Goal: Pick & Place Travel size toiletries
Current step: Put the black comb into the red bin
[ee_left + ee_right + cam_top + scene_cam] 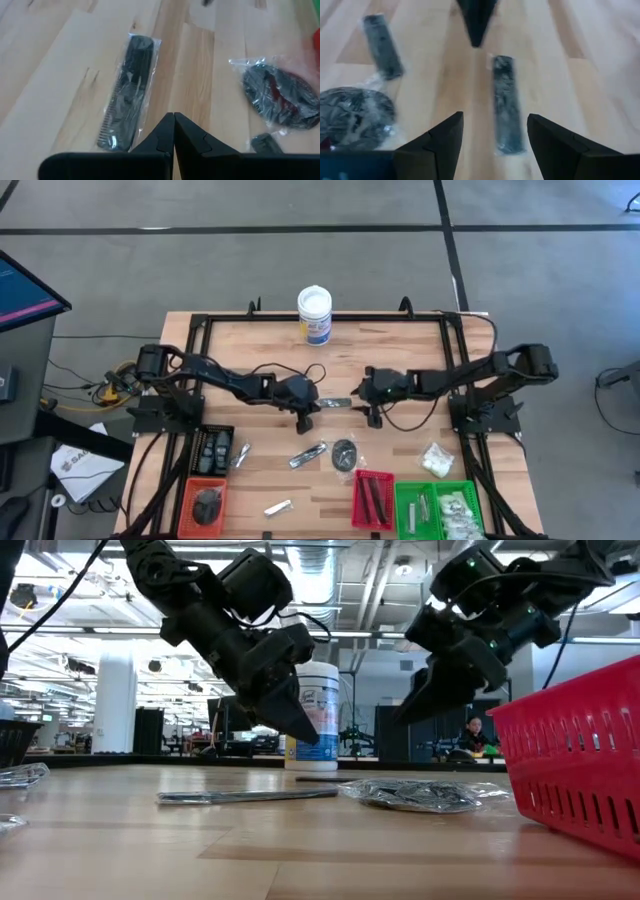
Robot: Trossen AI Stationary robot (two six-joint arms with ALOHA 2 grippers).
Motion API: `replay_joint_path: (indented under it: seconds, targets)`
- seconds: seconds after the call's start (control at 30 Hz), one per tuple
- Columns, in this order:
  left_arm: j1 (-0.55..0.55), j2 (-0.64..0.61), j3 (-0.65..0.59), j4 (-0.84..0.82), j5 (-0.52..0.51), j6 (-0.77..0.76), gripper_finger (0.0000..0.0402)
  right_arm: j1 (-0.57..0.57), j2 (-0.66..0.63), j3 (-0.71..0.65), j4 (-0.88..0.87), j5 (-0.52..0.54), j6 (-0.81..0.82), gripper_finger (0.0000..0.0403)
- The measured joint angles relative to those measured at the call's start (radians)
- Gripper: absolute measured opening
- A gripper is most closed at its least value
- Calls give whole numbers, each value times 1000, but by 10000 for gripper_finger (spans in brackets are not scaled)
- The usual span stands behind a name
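Observation:
A black comb in a clear packet (507,105) lies flat on the table at its middle (335,402). My right gripper (492,137) hangs open above it, one finger to each side, touching nothing. My left gripper (173,131) is shut and hovers just past the comb's other end (310,412), clear of the table in the low view (308,732). Another black comb in a clear packet (127,92) and a dark round disc in a packet (280,97) lie flat nearer the front edge.
A white tub with a blue label (314,315) stands at the far edge. Along the front edge are a black tray (212,448), an orange tray (207,502), a red tray (372,498) and a green tray (440,508). A clear packet with white contents (435,460) lies at the right.

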Motion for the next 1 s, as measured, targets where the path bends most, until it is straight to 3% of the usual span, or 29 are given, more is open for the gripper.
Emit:
replay_joint_path:
  seconds: [0.23,0.67,1.0]
  targets:
    - [-26,22,-1,-24,-86,41,1,45,39,1,71,181,1,221]
    - [20,73,0,23,-79,-55,1,-49,44,0,41,74,61,228]
    - [26,124,3,33,-50,-106,1,-72,44,0,52,74,63,220]
